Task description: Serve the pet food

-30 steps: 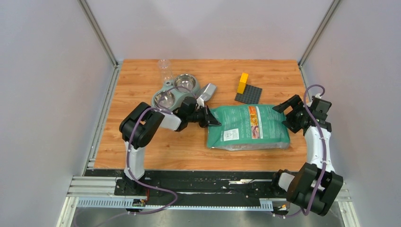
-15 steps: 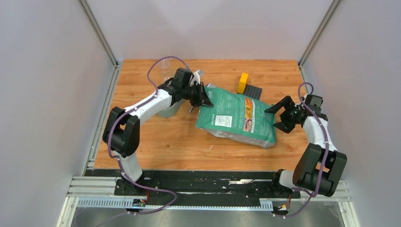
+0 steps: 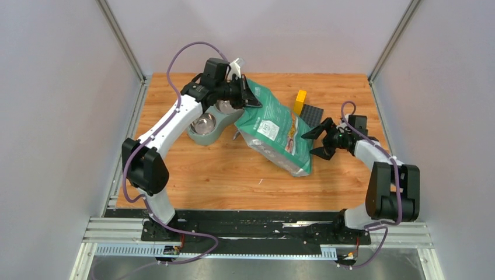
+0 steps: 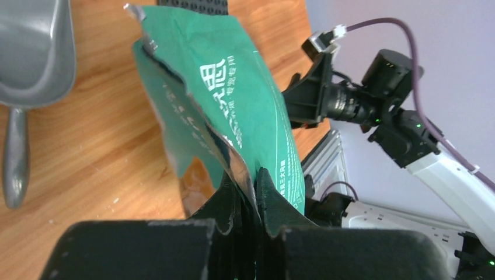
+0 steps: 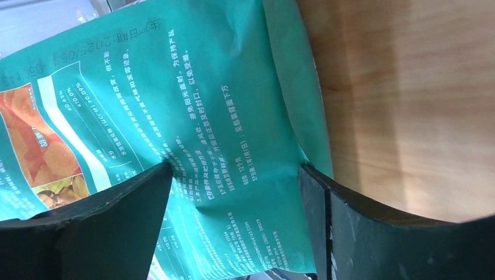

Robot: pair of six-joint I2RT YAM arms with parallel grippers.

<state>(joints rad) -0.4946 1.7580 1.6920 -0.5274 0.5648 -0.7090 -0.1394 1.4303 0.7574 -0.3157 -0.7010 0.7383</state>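
No pet food shows; it is hidden inside the green bag [image 3: 273,129]. My left gripper [image 3: 247,97] is shut on the bag's opened top edge and holds it up beside the twin-bowl feeder [image 3: 202,135]. The bag hangs tilted, with its lower end on the table. In the left wrist view the gripper [image 4: 252,188] pinches the foil-lined edge of the bag [image 4: 239,99]. My right gripper [image 3: 319,140] is open at the bag's lower right side. In the right wrist view the gripper [image 5: 233,198] has the bag [image 5: 175,116] between its spread fingers.
A grey metal scoop [image 4: 36,52] lies on the wood beside the bag, mostly hidden in the top view. A yellow block [image 3: 300,99] and a dark studded plate [image 3: 313,114] sit behind the bag. Both feeder bowls [image 3: 203,123] look empty.
My left gripper has lifted the bag's top edge up and back toward the bowls, so the bag now stands tilted. My right gripper has followed leftward to the bag's lower end.
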